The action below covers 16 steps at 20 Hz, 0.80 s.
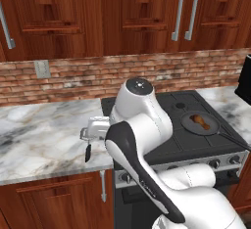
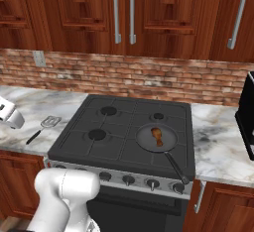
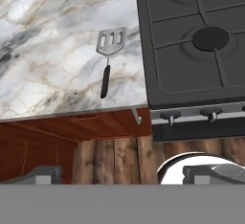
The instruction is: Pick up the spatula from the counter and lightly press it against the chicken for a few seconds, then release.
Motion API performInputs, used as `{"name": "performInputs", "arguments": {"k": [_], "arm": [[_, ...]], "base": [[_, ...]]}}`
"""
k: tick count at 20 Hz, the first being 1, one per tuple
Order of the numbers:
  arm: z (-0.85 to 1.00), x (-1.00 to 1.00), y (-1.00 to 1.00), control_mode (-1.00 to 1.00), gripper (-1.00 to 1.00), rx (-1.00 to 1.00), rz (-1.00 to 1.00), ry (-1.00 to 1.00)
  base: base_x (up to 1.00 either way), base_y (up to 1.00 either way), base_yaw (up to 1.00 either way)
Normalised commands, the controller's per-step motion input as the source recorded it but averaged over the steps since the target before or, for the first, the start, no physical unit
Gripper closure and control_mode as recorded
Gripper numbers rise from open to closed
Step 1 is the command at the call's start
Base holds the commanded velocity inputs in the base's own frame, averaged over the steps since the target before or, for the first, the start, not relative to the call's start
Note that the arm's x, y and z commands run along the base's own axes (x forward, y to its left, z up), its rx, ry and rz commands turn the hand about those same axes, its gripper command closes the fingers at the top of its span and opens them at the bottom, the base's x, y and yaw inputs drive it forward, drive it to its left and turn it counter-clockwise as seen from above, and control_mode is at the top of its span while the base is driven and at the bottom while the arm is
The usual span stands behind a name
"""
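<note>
While the spatula (image 3: 106,74) lies on the counter (image 3: 48,50), the downward-tilted end effector (image 3: 123,174) hovers nearby, wide open, empty.

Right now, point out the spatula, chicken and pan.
spatula (image 3: 106,73), hand view, upper handle.
chicken (image 2: 158,136), right base view, its middle.
pan (image 2: 145,139), right base view, bare base.

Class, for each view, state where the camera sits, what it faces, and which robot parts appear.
Left base view: behind the arm, leftward, facing counter and stove; arm and tool show.
Right base view: behind its right, facing stove and chicken; arm shows lower left.
Hand view: on the hand, looking down at spatula; fingertips show.
All share the spatula.
</note>
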Motion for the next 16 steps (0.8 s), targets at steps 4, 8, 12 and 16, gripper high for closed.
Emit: {"name": "performInputs", "arguments": {"k": [4, 8, 12, 16], "arm": [[-0.03, 0.03, 0.01, -1.0, -1.0, -0.02, 0.0, -0.01], [0.0, 0.11, 0.0, -1.0, -1.0, 0.0, 0.0, 0.0], [0.0, 0.12, 0.0, -1.0, -1.0, 0.0, -0.01, 0.0], [-0.05, 0.16, 0.07, -1.0, -1.0, 0.0, 0.0, 0.0]], "base": [[0.0, 0.0, 0.0], [0.0, 0.0, 0.0], [0.0, 0.0, 0.0], [0.0, 0.0, 0.0]]}}
